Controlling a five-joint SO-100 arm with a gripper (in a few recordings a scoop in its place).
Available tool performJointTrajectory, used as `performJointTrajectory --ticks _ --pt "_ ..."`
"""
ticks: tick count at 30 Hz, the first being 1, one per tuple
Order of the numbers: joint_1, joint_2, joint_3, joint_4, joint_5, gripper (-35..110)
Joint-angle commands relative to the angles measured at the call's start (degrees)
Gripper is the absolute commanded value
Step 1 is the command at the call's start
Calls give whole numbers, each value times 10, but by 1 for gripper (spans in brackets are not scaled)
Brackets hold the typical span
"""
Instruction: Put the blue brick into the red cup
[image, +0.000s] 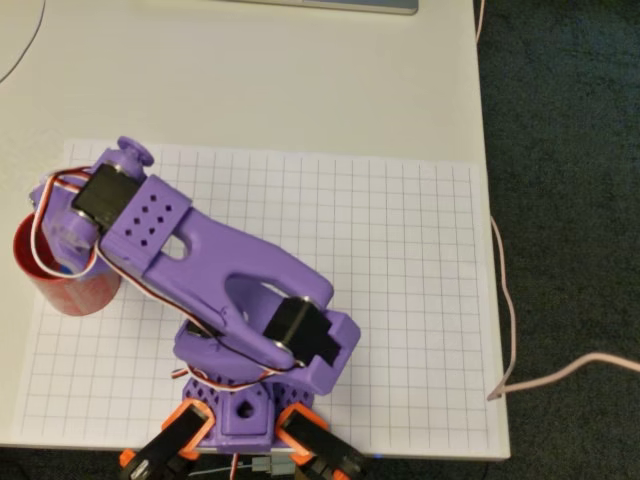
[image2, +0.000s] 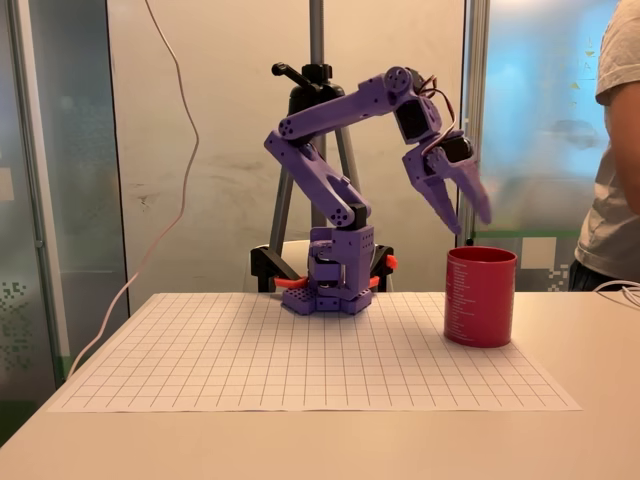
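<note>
We see the red cup (image2: 480, 296), a smooth plastic cylinder, standing upright at the edge of the gridded paper mat (image2: 300, 360) on the worktop (image2: 590, 330). The purple end effector (image2: 472, 218) hangs just above its round rim, tapered fingers spread apart with nothing between them. We can see a bit of the blue brick inside the cup.

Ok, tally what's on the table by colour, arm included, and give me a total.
Purple: 1, the arm, its claw open above the cup
Red: 1, the red cup, upright at the edge of the grid sheet
White: 1, the grid sheet
Blue: 1, the brick, inside the cup
Total: 4
</note>
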Motion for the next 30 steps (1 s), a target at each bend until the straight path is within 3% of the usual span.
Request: performJointTrajectory --ticks 1,8,21,26,30 --pt "-7 16 -2 -4 5 0" --pt "42 16 18 -68 -13 0" --pt "501 -34 80 -467 -86 0" --pt "636 54 78 -513 -112 0" --pt "679 178 90 -497 -139 0"
